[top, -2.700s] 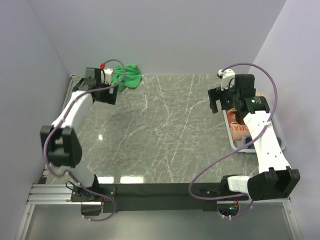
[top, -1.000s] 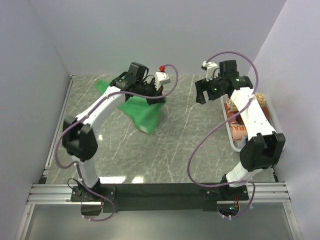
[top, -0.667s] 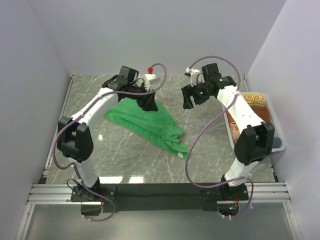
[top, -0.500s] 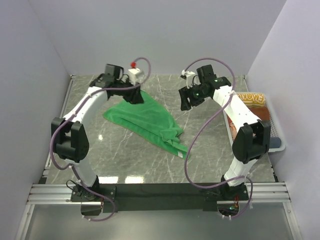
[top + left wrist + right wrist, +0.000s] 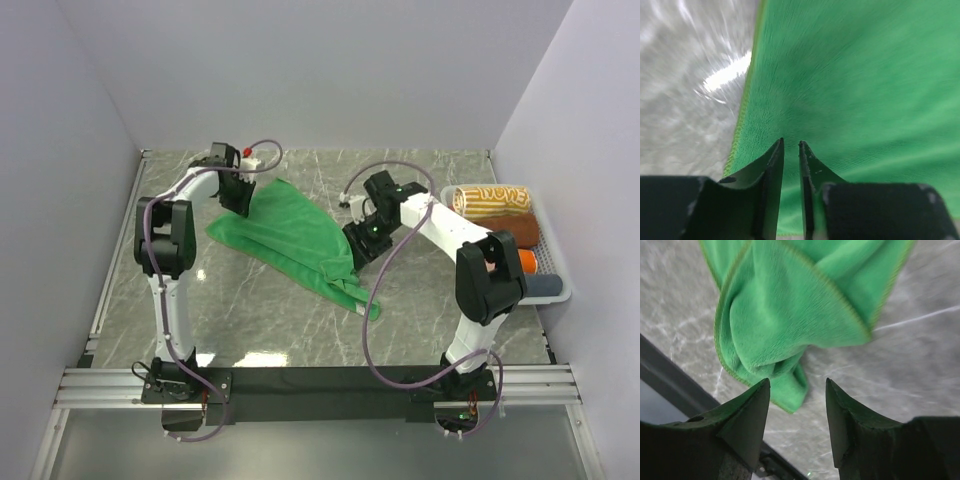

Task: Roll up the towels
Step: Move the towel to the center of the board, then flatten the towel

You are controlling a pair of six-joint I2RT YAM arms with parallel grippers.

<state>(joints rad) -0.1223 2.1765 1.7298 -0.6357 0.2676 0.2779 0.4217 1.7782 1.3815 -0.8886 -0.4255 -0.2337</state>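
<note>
The towel (image 5: 290,232) lies bunched at centre frame, not yet flat. The left tool (image 5: 790,143) is narrow and empty. The half-wide right tool (image 5: 797,383) should pinch the bunched corner.

The left arm (image 5: 165,235) and the right arm (image 5: 440,222) are alike: white tubular links joined by chunky black joint housings, with a lilac-grey cable (image 5: 392,164) looping loosely along each. The fingers are matte black and taper to blunt tips, slim blades on the left gripper (image 5: 790,147) and broader wedges on the right gripper (image 5: 797,387). A white block with a red cap (image 5: 247,156) sits at the left wrist.
</note>
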